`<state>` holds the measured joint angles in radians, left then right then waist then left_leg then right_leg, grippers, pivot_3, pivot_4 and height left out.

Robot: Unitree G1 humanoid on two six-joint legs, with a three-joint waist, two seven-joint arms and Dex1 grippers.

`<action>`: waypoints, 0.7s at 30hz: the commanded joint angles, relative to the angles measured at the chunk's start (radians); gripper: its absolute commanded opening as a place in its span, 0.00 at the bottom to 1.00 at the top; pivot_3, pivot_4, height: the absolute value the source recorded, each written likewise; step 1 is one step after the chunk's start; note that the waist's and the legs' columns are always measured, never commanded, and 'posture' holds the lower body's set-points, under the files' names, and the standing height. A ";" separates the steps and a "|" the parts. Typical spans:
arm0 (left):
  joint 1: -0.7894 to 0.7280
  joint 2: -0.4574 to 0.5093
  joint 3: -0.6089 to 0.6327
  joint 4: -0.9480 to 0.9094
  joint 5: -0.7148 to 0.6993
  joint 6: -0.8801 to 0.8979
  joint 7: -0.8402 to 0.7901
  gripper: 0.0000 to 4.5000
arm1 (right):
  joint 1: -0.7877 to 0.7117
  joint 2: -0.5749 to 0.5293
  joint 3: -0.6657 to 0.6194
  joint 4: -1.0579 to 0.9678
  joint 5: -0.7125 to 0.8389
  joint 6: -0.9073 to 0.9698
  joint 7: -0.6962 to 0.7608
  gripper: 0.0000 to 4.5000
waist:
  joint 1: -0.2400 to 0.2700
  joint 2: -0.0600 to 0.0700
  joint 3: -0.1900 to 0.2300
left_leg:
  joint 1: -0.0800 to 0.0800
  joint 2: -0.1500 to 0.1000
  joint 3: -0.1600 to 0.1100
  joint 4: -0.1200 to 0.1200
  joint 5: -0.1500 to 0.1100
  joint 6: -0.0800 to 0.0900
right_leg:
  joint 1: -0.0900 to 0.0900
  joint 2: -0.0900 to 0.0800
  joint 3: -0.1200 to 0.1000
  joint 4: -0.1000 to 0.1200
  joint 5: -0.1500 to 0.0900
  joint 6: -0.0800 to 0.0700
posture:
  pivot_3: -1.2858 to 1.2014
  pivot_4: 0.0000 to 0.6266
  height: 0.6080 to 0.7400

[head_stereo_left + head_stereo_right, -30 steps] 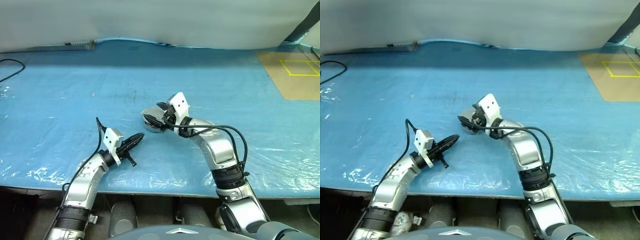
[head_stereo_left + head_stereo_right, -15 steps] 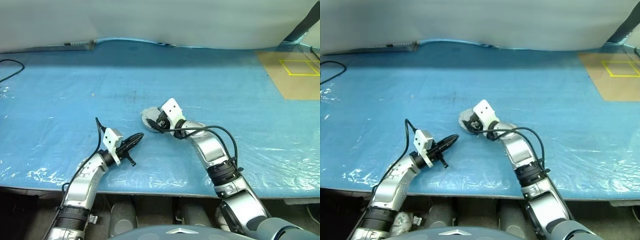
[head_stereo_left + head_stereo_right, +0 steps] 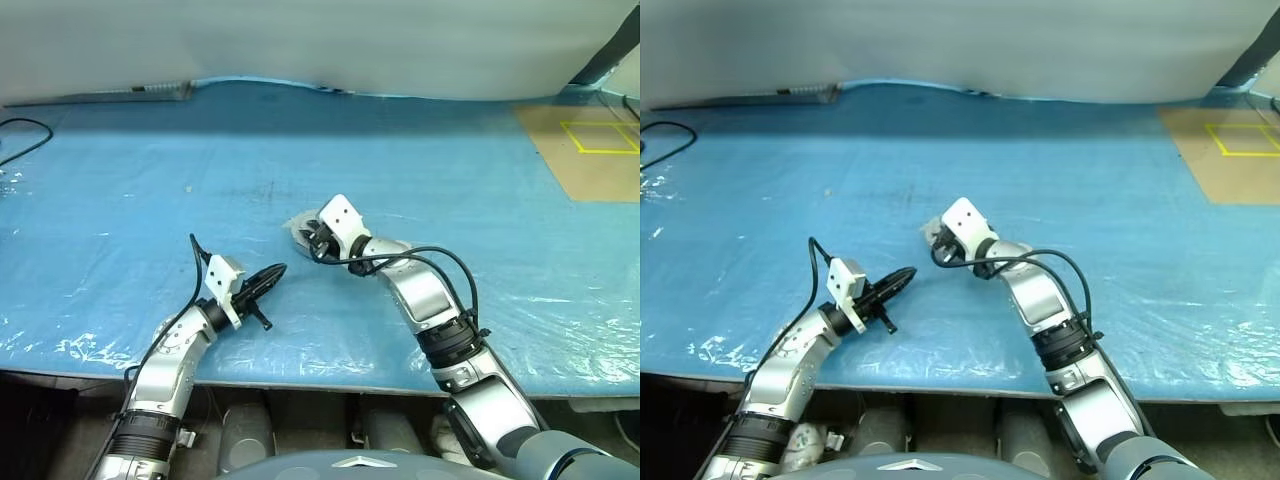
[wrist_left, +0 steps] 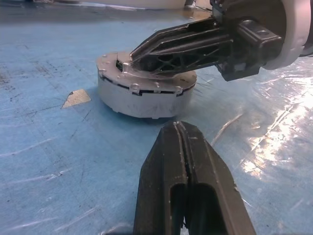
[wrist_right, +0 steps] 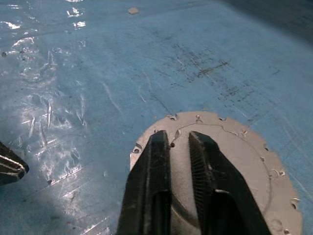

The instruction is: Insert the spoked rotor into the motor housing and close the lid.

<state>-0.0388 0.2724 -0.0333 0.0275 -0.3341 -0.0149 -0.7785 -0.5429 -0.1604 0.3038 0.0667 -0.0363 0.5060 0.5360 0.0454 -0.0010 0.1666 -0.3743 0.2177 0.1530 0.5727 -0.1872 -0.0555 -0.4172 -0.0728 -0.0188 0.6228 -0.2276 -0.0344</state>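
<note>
Light grey lid [image 4: 146, 81] seated flat on top of the motor housing [image 4: 142, 100], the closed puck resting on the blue plastic-covered table [image 3: 150, 180] near its middle, just ahead of both arms. Small notches and screw points visible around the lid's edge in the wrist views. Right gripper [image 5: 179, 147] reaching forward and to the left, tilted slightly down, lying over the lid's top face with fingers [image 5: 154, 166] drawn close together, a narrow gap between them, nothing held; whether actually pressing on the lid cannot be told. Left gripper [image 3: 270, 275] low over the table, a little nearer the robot and to the left of the housing, apart from it, pointing level toward it with its black fingers [image 4: 188, 181] pressed fully together and empty. A pale scrap [image 4: 76, 98] lying on the table just beside the housing. A tan board with yellow tape lines [image 3: 590, 140] at the far right of the table, well apart from everything else.
</note>
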 commanded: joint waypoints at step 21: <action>-0.014 0.009 0.013 -0.007 -0.014 -0.017 -0.019 0.00 | -0.013 0.041 -0.057 0.042 0.036 -0.048 -0.057 0.74 | -0.001 0.000 0.000 | 0.000 0.000 0.000 -0.001 0.000 0.000 | 0.000 0.000 0.000 -0.001 0.000 0.000 | 0.52 0.24 1.00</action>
<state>-0.0440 0.2747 -0.0330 0.0345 -0.3349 -0.0137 -0.7897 -0.5431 -0.1253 0.2549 0.1097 -0.0020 0.4830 0.4847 0.0442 -0.0010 0.1666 -0.3745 0.2178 0.1530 0.5720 -0.1873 -0.0556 -0.4177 -0.0727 -0.0188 0.6223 -0.2276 -0.0344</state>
